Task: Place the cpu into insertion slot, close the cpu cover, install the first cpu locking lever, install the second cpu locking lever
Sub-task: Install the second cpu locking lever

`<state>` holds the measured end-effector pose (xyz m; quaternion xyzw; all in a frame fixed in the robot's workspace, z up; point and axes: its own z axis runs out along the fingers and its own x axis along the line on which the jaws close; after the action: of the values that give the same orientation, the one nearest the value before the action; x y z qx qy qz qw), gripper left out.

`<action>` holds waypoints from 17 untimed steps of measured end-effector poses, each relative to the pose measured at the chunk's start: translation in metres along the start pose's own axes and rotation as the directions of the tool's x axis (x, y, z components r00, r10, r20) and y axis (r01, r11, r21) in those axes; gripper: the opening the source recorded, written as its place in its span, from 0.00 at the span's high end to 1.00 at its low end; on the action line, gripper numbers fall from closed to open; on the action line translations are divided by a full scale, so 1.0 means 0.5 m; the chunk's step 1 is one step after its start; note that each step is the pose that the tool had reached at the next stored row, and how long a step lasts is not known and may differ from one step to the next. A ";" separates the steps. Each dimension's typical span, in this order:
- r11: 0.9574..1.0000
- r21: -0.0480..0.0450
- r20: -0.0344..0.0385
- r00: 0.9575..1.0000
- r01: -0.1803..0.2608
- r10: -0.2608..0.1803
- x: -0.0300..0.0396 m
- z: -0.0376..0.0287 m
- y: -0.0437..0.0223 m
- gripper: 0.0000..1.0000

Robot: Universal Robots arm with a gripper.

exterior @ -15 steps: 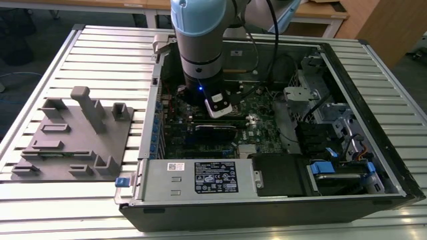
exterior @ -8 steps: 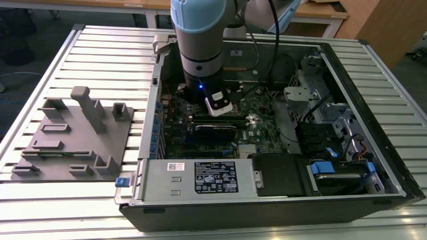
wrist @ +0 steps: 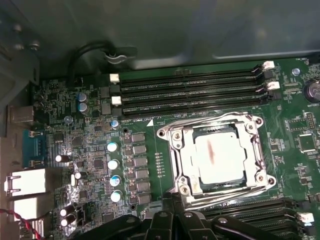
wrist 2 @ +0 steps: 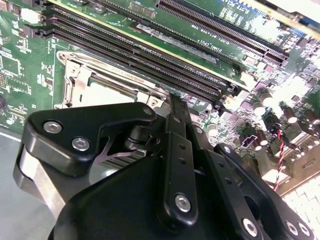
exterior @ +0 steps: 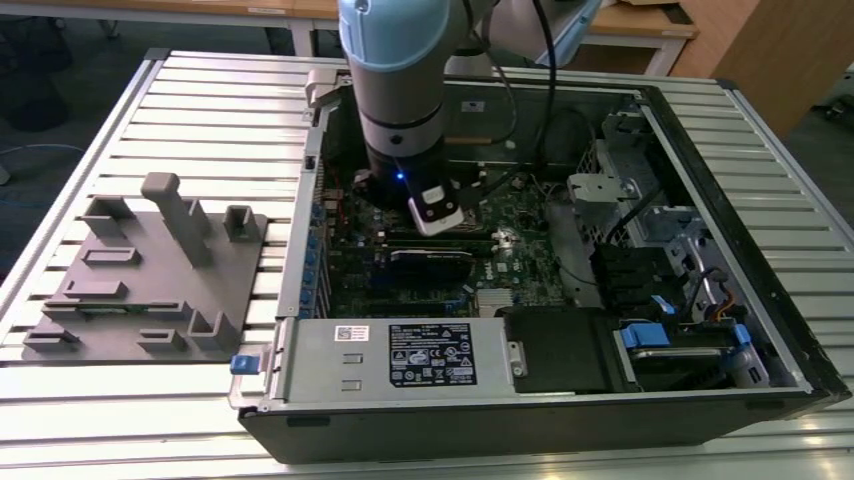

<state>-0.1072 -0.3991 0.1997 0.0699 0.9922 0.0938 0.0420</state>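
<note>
Cpu (wrist: 223, 158) is sitting in the insertion slot (wrist: 175, 150) with the cpu cover (wrist: 216, 123) lying closed around it. Gripper (wrist: 172, 216) is hovering at the socket's six o'clock edge, its fingers (wrist 2: 176, 145) pressing together, gripping nothing.

This is a robotics lab or test workshop. An open desktop computer case (exterior: 534, 300) lies on its side on a slatted aluminium worktable (exterior: 200, 110), beside a grey fixture block (exterior: 147, 280) with upright pegs and recesses. A robot arm (exterior: 400, 90) reaches into the case. Wooden desks (exterior: 641, 25) stand behind the table, and a dark floor surrounds it.
</note>
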 end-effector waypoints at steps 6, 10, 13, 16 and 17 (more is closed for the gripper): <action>1.000 -0.014 -0.002 1.000 -0.001 0.001 0.005 0.008 -0.002 0.90; 1.000 -0.022 -0.002 1.000 -0.002 0.002 0.006 0.012 -0.003 0.90; 1.000 -0.023 -0.003 1.000 -0.002 0.002 0.007 0.018 -0.004 0.90; 1.000 -0.023 -0.003 1.000 -0.002 0.002 0.007 0.019 -0.005 0.90; 1.000 -0.023 -0.003 1.000 -0.002 0.002 0.007 0.019 -0.005 0.90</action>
<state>-0.1100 -0.3991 0.1896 0.0704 0.9911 0.1054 0.0414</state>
